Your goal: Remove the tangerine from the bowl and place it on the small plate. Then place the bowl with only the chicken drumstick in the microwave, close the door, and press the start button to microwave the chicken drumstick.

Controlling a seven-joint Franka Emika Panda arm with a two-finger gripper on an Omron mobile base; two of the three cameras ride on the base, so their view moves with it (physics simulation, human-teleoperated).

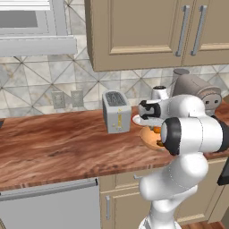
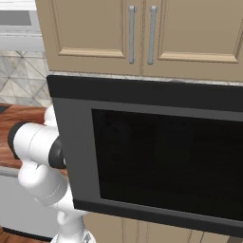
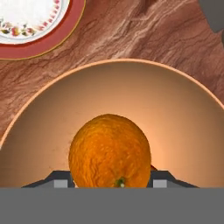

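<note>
reddish-brown wood counter [image 1: 67, 143] runs under tan wall cabinets [image 1: 134, 31] and a patterned tile backsplash. nearest, in the right base view, the microwave's open door [image 2: 161, 156] of dark glass stands across the frame, with the white arm to its left. in the hand view the jaws [image 3: 111, 181] sit down inside the bowl [image 3: 183, 127], one dark tip on each side of the tangerine [image 3: 109, 151], pressed against it, grasping it. a sliver of red-brown shows just beside the fruit's right edge; i cannot tell what it is. beyond the bowl's far rim lies the small plate [image 3: 41, 37], white with a red band. farther left on the counter stands a silver toaster [image 1: 116, 112].
</note>
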